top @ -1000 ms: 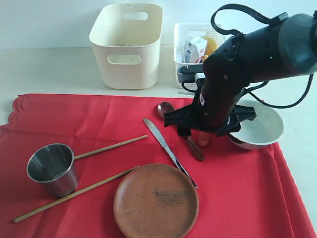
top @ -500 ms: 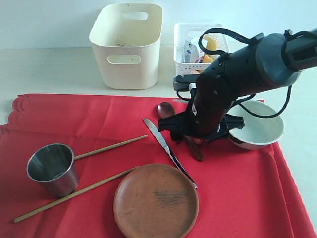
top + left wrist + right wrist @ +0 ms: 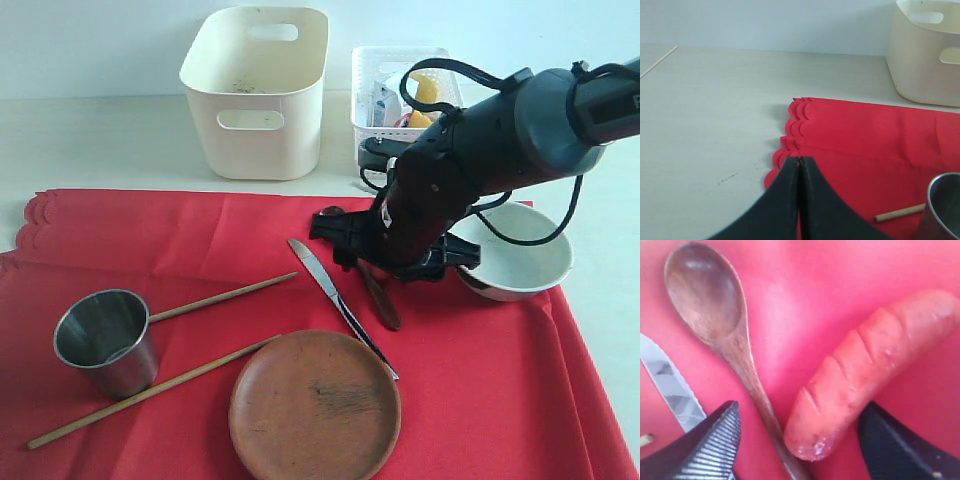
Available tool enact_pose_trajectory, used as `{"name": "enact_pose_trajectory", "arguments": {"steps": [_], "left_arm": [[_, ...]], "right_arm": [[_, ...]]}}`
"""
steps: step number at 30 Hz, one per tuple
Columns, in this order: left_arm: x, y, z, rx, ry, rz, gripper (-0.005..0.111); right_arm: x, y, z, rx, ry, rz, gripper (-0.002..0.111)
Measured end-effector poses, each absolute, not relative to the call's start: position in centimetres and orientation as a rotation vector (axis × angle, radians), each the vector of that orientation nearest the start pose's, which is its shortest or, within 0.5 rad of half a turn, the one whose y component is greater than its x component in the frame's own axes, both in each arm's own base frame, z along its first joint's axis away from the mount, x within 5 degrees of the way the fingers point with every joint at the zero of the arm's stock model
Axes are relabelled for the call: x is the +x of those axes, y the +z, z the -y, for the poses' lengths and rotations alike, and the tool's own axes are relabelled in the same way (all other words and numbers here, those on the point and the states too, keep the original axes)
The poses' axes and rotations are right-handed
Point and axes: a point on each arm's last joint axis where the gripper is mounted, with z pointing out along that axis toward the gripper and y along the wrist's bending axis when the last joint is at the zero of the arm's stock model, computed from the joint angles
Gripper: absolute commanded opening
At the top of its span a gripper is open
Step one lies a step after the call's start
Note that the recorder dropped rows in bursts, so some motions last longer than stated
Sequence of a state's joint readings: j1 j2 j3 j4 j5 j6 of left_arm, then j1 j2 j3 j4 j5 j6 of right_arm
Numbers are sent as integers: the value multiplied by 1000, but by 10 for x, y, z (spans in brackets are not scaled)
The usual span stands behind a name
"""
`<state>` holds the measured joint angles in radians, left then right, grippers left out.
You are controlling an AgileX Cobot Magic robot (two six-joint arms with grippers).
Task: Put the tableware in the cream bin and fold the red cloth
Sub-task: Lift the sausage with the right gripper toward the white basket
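Right wrist view gives what the exterior view hides. Right pincer (image 3: 805, 445) has its jaws apart, straddling the handle of the dark wooden spoon (image 3: 702, 290) and one end of a pink scored sausage (image 3: 870, 365), clamped on neither. The metal knife (image 3: 670, 385) blade lies just beside the spoon.

In the exterior view the right arm covers the sausage. We see the spoon handle and part of the spoon's head, between the knife and the pale grey-white bowl (image 3: 530, 262).

Left pincer (image 3: 799, 172) shows in the left wrist view only. Jaws together, nothing in them, by the scalloped left edge of the large red cloth (image 3: 500, 400).

The cloth lies flat on the pale counter (image 3: 100, 140) with the tableware on it:
- steel cup (image 3: 105, 340) near left
- two long wooden chopsticks (image 3: 222, 297) beside it
- round brown plate (image 3: 315, 405) near centre

The tall cream bin (image 3: 255, 155) stands off the cloth on the far side, white lattice basket (image 3: 362, 100) to its right. Open counter left of the cloth, plus a strip between cloth and bin.
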<state>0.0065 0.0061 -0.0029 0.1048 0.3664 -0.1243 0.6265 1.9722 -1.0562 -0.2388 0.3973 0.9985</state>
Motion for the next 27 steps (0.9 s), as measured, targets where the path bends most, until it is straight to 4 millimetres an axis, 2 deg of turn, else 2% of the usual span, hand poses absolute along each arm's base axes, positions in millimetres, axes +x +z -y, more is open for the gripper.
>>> {"name": "enact_pose_trajectory", "arguments": {"steps": [7,18,20,27], "left_arm": [[53,181,-4,-57,21,-1850,0],[53,181,-4,-57,21,-1850,0],[53,181,-4,-57,21,-1850,0],[53,181,-4,-57,21,-1850,0]], "right_arm": [[299,113,-206,318,244,-2785,64],[300,113,-204,670,273,-2728,63],[300,113,-203,724,268,-2717,58],[299,113,-202,806,249,-2706,29]]}}
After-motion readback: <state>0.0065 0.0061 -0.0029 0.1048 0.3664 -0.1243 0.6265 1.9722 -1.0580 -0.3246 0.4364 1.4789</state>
